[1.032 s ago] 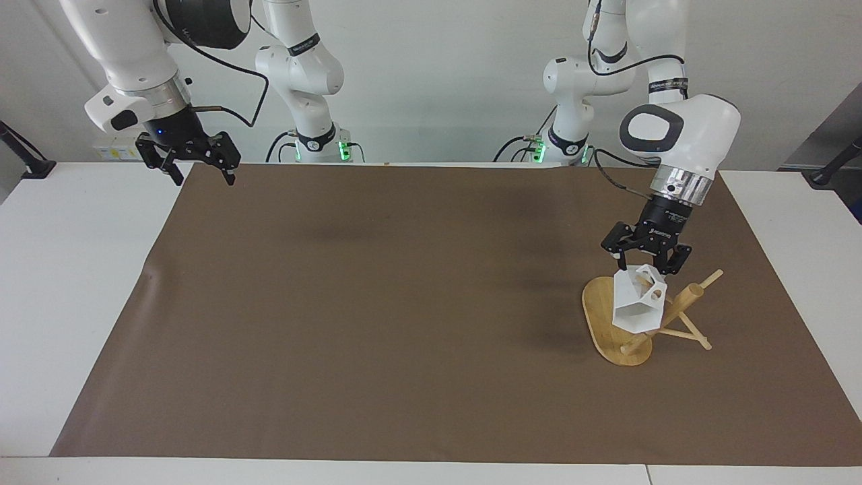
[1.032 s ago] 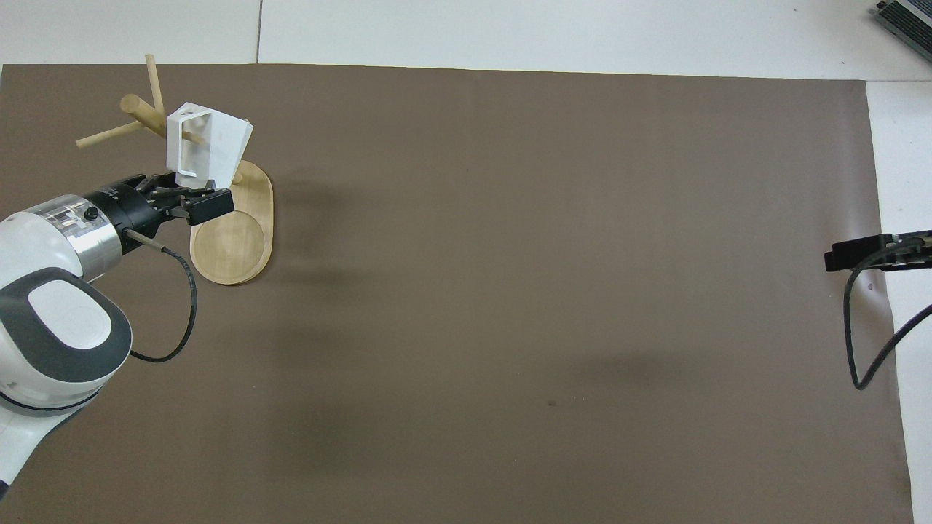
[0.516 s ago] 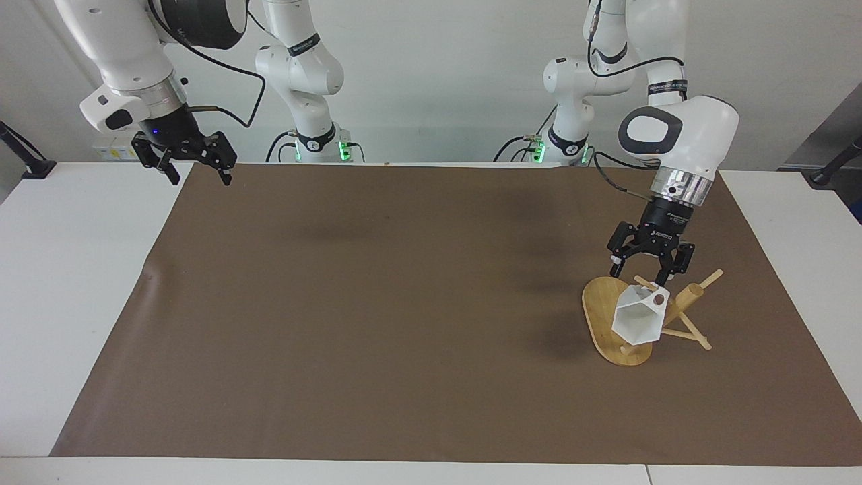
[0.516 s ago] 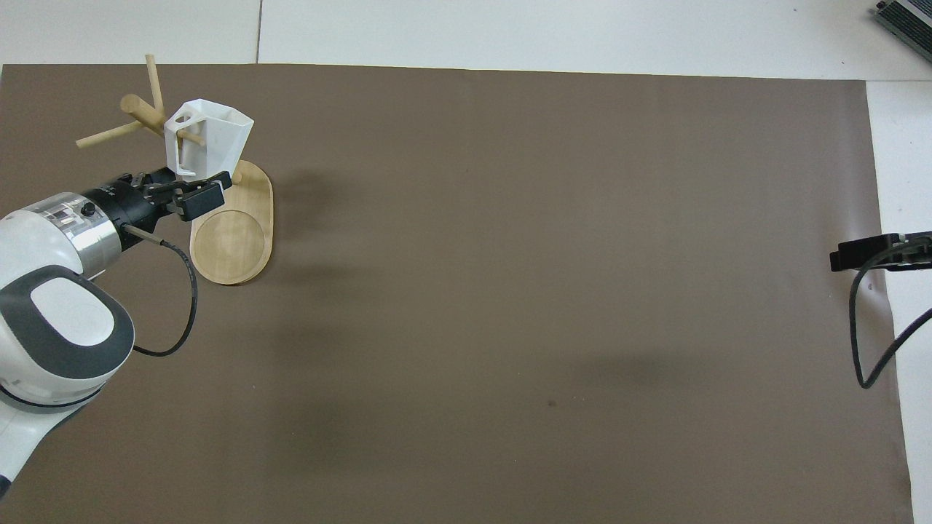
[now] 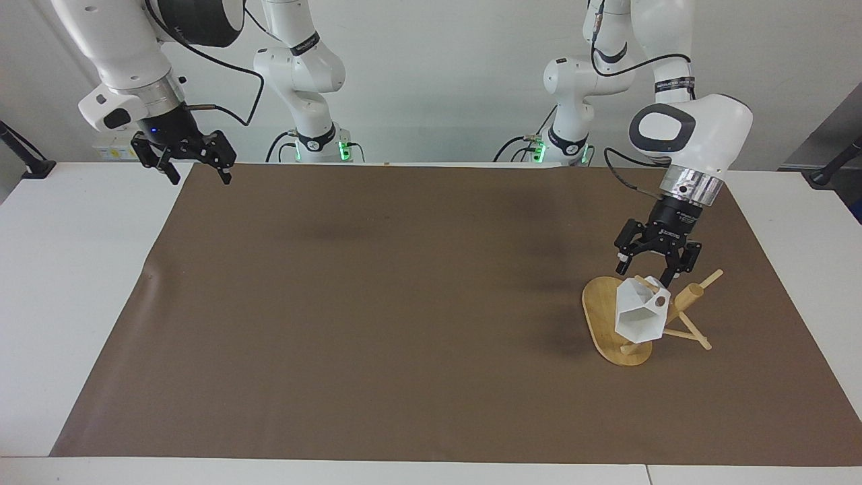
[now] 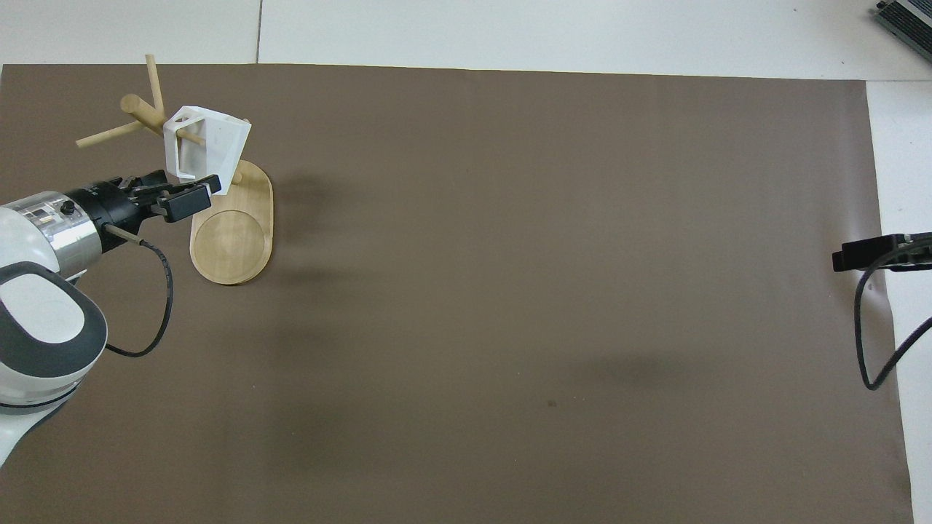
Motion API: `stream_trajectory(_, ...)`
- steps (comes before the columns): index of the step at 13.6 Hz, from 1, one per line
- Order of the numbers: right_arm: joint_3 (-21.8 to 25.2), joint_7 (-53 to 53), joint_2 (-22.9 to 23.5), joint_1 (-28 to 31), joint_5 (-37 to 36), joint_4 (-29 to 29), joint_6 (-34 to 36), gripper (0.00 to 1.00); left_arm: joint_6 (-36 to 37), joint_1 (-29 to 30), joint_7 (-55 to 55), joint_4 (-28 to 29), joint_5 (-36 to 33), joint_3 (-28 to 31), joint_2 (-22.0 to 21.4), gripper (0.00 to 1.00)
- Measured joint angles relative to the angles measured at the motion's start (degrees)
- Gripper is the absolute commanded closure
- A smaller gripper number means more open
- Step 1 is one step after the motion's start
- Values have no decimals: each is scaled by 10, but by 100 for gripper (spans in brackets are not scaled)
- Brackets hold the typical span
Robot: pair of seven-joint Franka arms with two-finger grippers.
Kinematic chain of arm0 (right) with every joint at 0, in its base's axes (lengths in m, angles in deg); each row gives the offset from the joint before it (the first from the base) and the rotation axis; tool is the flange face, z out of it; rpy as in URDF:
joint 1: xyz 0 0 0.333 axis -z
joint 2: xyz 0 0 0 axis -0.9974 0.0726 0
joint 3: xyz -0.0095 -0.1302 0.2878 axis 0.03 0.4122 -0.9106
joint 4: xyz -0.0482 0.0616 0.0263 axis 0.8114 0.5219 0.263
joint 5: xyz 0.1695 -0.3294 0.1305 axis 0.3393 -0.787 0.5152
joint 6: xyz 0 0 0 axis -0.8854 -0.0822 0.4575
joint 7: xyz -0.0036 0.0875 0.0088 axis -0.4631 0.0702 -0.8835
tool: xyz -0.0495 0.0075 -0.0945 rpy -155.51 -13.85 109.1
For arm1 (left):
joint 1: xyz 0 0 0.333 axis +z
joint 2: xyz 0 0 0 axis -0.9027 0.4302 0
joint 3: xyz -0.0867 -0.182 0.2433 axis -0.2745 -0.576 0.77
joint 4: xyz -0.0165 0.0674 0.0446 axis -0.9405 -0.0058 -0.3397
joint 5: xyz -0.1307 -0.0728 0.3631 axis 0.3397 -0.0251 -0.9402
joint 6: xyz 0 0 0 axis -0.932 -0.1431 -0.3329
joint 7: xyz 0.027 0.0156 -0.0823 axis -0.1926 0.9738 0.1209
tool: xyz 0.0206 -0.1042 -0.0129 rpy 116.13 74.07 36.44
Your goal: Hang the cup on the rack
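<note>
Bamboo mug rack (image 5: 616, 322) stands on the brown mat (image 5: 404, 303) toward the left arm's end of the worktop (image 5: 74, 269). White faceted cup (image 5: 640, 313) hangs tilted on a thin peg (image 6: 191, 135) run through its handle hole, not gripped. Left gripper (image 5: 656, 266) sits just above the cup, fingers apart and empty. Right gripper (image 5: 185, 158) waits over the mat's edge at its own end, fingers apart too. Step: release looks done, hang seems complete. Next move likely calls for lifting the left gripper straight clear without nudging cup or peg.
</note>
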Motion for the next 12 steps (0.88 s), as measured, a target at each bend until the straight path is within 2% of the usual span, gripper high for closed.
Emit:
stream_trajectory(8, 43, 0, 0, -45, 0, 0, 0, 0, 184, 59, -6, -18, -193, 3, -50, 0)
stream_trajectory(12, 47, 0, 0, -45, 0, 0, 0, 0, 227, 60, -38, -40, -270, 0, -58, 0)
